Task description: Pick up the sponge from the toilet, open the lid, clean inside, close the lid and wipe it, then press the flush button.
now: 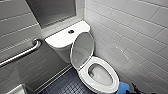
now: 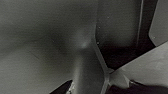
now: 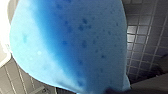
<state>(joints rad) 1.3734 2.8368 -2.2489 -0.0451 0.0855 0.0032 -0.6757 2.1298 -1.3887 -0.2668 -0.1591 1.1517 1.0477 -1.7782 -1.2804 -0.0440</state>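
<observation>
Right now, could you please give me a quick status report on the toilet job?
Right hand holding the sponge beside the bowl's front rim. Lid up on the toilet, bowl open. Nothing seen between sponge and bowl.

The toilet (image 1: 101, 75) is glossy white throughout: tank, raised lid and seat ring. The flush button (image 1: 71, 31) reads dark against the white tank top. The sponge (image 3: 75, 42) is bright blue, paler towards one edge, and speckled with small darker blue pores. The floor (image 1: 65, 86) is dark navy, laid in small square tiles with a lighter grout grid. The wall (image 1: 130, 30) carries white rectangular tiles in a staggered brick pattern with grey joints. The grab bar (image 1: 22, 53) is silver-grey metal.
</observation>
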